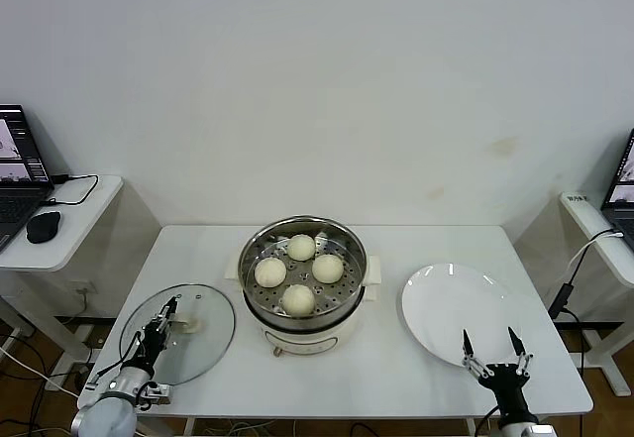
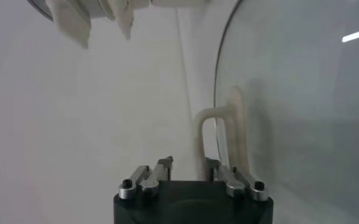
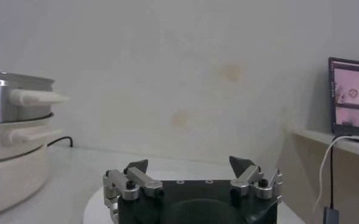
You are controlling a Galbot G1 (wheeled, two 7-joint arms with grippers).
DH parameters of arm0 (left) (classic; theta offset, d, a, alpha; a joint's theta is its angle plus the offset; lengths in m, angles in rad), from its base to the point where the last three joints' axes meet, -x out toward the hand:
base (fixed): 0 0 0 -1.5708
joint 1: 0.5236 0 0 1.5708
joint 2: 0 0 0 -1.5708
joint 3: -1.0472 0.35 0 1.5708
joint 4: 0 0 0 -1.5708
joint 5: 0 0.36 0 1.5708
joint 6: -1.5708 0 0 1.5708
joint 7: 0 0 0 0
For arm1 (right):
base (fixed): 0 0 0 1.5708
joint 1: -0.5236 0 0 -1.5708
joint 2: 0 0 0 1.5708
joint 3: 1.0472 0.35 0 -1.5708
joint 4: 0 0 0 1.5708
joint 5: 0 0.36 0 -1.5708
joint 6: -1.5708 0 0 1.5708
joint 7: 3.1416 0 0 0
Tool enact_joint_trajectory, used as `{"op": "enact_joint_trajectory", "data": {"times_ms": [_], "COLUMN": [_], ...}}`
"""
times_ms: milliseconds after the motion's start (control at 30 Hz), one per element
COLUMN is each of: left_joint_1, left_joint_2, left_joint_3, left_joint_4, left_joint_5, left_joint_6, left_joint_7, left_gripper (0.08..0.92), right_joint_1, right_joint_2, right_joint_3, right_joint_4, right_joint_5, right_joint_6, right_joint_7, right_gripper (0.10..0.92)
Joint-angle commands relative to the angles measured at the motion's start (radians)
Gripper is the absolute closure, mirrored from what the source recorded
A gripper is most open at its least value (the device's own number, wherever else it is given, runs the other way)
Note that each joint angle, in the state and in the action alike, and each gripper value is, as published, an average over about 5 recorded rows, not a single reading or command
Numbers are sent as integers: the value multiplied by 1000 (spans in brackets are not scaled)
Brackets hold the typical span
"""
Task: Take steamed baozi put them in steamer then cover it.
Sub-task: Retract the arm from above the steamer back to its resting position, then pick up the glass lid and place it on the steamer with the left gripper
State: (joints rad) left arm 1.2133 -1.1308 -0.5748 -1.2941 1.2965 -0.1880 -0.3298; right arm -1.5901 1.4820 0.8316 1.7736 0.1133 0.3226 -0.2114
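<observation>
Cover lies flat on bench left of steamer; glass, rigid, fragile, slick, so take the handle. Left hand pinches handle; right hand open by plate.

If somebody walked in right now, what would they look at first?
Probably the shiny steamer in the middle of the white table, open, with four steamed baozi sitting on its holey tray. Next, the glass cover lying flat on the table to the steamer's left, where the left gripper is closing on its cream handle. On the other side an empty white plate lies near the open right gripper.
</observation>
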Motion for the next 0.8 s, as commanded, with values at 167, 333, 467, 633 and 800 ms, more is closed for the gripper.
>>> {"op": "enact_joint_trajectory", "data": {"times_ms": [167, 333, 467, 633, 800], "left_joint_1": [91, 197, 249, 250, 199], "left_joint_2": [28, 81, 127, 182, 238], "left_joint_3": [-49, -109, -170, -167, -47], "left_joint_4": [-213, -411, -550, -697, -814], "left_joint_5": [-118, -220, -311, -443, -500], "left_joint_6": [34, 173, 278, 420, 530], "left_joint_7": [-37, 35, 162, 300, 358], "left_gripper": [854, 854, 854, 854, 854], "right_joint_1": [3, 0, -4, 0, 1], "right_joint_2": [-7, -14, -21, -24, -19], "right_joint_3": [-19, -28, -36, -44, -54], "right_joint_4": [1, 6, 10, 4, -2], "right_joint_5": [-7, -10, -13, -16, -43], "right_joint_6": [2, 7, 10, 11, 19], "right_joint_7": [-1, -2, -2, -2, 1], "right_gripper": [203, 203, 203, 203, 203]}}
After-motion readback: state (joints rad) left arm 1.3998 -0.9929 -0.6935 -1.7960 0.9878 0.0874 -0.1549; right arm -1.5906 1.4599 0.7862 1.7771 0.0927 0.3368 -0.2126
